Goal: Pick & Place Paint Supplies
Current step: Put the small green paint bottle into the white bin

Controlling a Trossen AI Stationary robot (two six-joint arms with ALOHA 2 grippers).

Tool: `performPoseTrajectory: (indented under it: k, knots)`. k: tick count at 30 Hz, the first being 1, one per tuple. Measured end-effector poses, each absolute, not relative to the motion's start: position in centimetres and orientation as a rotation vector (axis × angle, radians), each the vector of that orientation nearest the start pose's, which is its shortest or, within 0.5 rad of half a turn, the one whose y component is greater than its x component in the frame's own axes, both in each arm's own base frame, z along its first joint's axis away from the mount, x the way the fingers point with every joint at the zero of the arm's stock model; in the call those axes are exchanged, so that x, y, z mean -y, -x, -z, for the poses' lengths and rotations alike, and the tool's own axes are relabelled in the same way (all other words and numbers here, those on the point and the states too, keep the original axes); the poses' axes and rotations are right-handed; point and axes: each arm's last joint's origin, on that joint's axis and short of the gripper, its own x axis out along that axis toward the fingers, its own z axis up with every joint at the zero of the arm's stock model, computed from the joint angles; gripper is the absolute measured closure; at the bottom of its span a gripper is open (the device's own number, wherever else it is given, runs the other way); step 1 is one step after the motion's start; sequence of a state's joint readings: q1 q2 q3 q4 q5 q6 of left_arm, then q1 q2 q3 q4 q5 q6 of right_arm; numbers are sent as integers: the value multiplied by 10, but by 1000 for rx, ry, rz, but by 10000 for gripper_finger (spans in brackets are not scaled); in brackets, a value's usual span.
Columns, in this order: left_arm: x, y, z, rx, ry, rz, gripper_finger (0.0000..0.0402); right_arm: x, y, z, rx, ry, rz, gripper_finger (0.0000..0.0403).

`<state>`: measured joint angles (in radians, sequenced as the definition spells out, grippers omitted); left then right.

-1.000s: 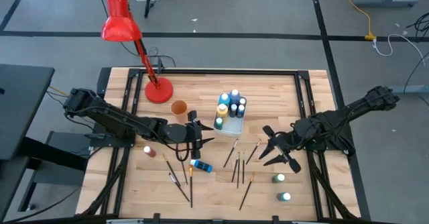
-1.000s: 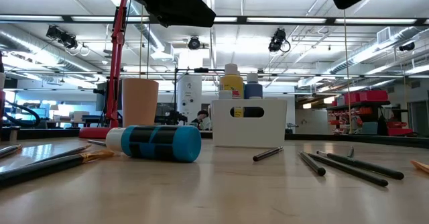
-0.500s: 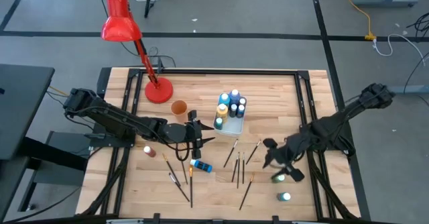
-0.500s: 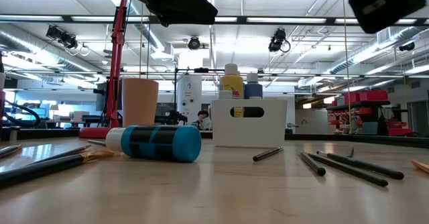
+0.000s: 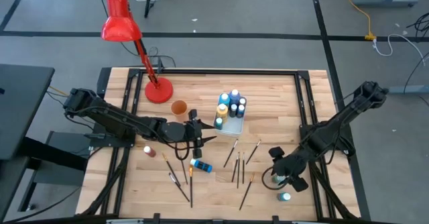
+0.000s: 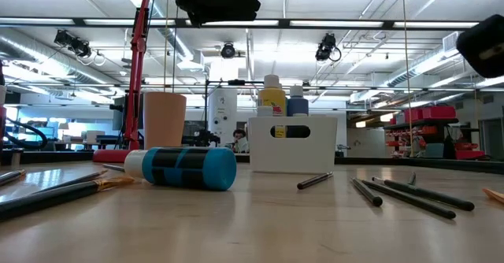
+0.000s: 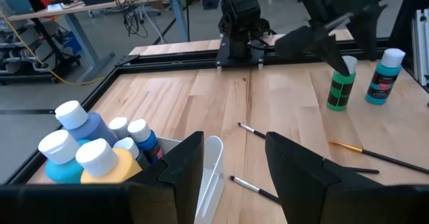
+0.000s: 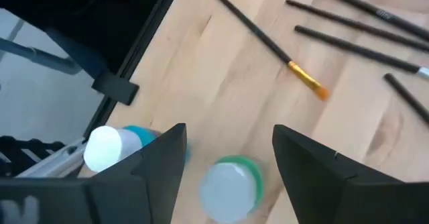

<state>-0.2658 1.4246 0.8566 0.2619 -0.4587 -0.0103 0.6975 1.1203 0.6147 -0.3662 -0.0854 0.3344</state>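
Observation:
My right gripper (image 5: pixel 280 173) stands open, pointing steeply down over an upright green paint bottle (image 8: pixel 231 181) near the table's right front; its fingers stand on either side of the white cap without touching it. A teal bottle (image 5: pixel 286 197) stands just nearer the front edge. My left gripper (image 5: pixel 203 138) hangs open and empty above the table's middle, facing a white bin (image 5: pixel 230 123) that holds several bottles. A blue bottle (image 6: pixel 185 168) lies on its side, a red-brown one (image 5: pixel 149 151) stands at the left, and several brushes (image 5: pixel 236 165) lie flat.
A red desk lamp (image 5: pixel 157 90) stands at the far left with an orange cup (image 5: pixel 179 108) beside it. More brushes (image 5: pixel 182 180) lie near the front edge at the left. A black frame (image 5: pixel 305 117) runs around the tabletop.
My right gripper has swung from the table's middle right toward the near edge and come down, tipping from nearly level to steeply downward, and now stands over the green bottle. The bottles and brushes have stayed where they were.

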Motion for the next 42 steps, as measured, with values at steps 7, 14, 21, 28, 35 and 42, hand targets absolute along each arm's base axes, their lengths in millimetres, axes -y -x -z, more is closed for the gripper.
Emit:
performPoseTrajectory:
  k: [7,14,21,28,35,42]
  knots:
    - [69,-302,-255,-285,-104,-193,232,-146,-155,-191,-1012,39,-578,180]
    - [68,-302,-255,-284,-97,-195,232,-145,-153,-187,-1044,91,-566,205]
    - [68,-303,-256,-275,-108,-195,232,-146,-153,-188,-1029,82,-575,263]
    - [68,-303,-258,-262,-143,-190,232,-153,-163,-197,-863,70,-583,288]
    - [68,-303,-258,-271,-216,-180,232,-145,-180,-206,-689,96,-411,281]
    - [69,-303,-257,-276,-233,-146,232,-110,-207,-218,-599,78,-223,288]
